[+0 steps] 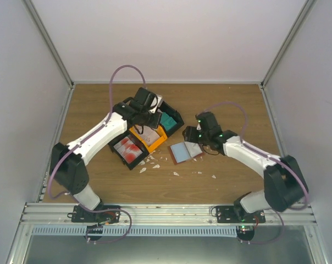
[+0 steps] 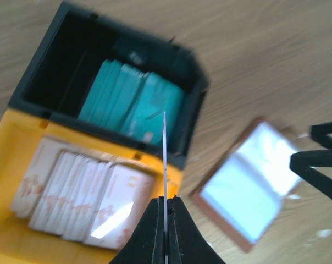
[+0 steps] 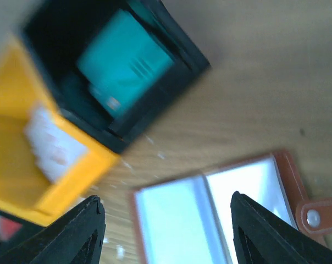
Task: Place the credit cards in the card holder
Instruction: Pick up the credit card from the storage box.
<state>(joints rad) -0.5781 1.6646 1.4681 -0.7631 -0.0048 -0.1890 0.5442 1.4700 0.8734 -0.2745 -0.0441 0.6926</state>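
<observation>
Nearest the arm bases, white scraps (image 1: 153, 165) lie scattered on the table (image 1: 237, 104). Just beyond them the card holder (image 1: 185, 151) lies open beside the tray (image 2: 194, 107), its light blue inside facing up. The right hand (image 3: 166, 225) hangs over it, fingers wide apart and holding nothing. Farther back, the left hand (image 2: 166, 206) is above the tray, pinched onto a thin white card (image 2: 165, 154) seen edge-on. Beneath it, white cards (image 2: 83, 192) fill the orange compartment and teal cards (image 2: 133, 104) the black one.
</observation>
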